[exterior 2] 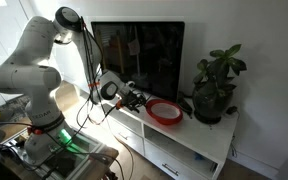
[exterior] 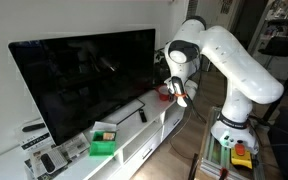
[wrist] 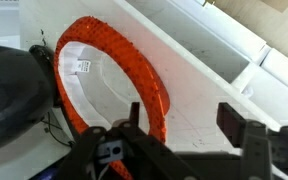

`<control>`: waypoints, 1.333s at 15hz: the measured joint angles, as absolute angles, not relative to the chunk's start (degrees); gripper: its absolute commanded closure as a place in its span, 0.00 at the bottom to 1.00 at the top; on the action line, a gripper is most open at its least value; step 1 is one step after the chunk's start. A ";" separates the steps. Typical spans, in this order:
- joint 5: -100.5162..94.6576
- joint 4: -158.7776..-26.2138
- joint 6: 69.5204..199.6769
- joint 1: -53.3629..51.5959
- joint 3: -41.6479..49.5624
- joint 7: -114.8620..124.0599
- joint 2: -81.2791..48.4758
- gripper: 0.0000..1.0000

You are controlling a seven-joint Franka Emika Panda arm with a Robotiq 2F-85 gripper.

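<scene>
No writing can be read. A small white label [wrist: 83, 67] sits on the inner wall of the red hat [wrist: 144, 85], just below its rim. It seems to carry dark print, perhaps a barcode, but the wrist view is too blurred to make it out.

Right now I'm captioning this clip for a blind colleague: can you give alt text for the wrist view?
An orange-rimmed hat with a white inside lies on a white cabinet top, just beyond the open gripper; a dark round object sits beside it.
</scene>
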State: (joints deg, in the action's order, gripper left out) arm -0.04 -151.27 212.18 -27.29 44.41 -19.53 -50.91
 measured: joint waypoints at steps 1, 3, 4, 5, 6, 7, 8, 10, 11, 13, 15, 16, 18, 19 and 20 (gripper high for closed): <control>0.44 -151.23 212.18 -27.26 44.23 -19.68 -50.91 0.00; 0.84 -151.13 211.00 -26.33 42.72 -19.00 -50.12 0.00; 0.84 -151.20 209.58 -25.43 41.48 -18.32 -48.63 0.00; 0.84 -151.32 207.75 -24.74 40.54 -17.90 -46.68 0.00; 0.86 -151.49 205.59 -24.25 39.82 -17.55 -44.42 0.00; 0.86 -151.78 203.12 -23.86 39.24 -17.36 -41.89 0.00; 0.87 -152.10 200.54 -23.45 38.68 -17.27 -39.30 0.00; 0.87 -152.67 194.40 -22.74 37.88 -16.90 -34.09 0.00; 0.87 -152.71 190.90 -22.40 37.53 -16.39 -31.75 0.00; 0.90 -152.30 183.53 -22.04 36.83 -13.99 -27.95 0.00; 0.91 -151.05 177.32 -21.61 35.69 -9.70 -25.72 0.00; 0.90 -150.35 175.51 -21.02 34.81 -8.13 -25.00 0.00; 0.91 -149.62 174.38 -20.16 33.95 -7.06 -24.49 0.00; 0.90 -149.59 174.34 -19.92 33.85 -6.96 -24.49 0.00; 0.91 -149.59 174.34 -19.72 33.78 -6.93 -24.49 0.00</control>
State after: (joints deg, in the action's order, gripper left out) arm 0.91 -149.59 174.34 -19.72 33.78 -6.93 -24.49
